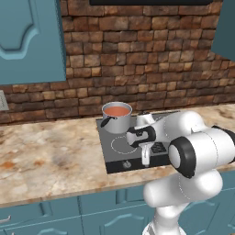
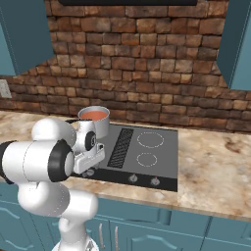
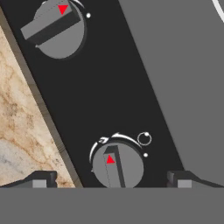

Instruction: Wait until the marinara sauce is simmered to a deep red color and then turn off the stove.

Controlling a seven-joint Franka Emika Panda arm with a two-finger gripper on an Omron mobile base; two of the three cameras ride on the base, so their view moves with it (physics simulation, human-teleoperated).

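Hovering just above the stove's (image 2: 162, 162) front control strip, the fingers (image 3: 111, 181) stand wide open on either side of a grey knob (image 3: 117, 165) with a red triangle, holding nothing. Marinara sauce (image 1: 116, 111), orange-red, fills the steel pot (image 1: 117, 121) on the stove's rear left burner, set into the marbled bench (image 1: 46, 156)

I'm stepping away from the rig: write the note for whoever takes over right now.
Gripper: open, holding nothing, poised over a stove knob that sits between its fingertips.
Marinara sauce: orange-red, in the small steel pot on the stove's back left burner.
Done: arm brought to the front knobs.
Left: judge whether the sauce is deep red, then close on the knob and turn it off.
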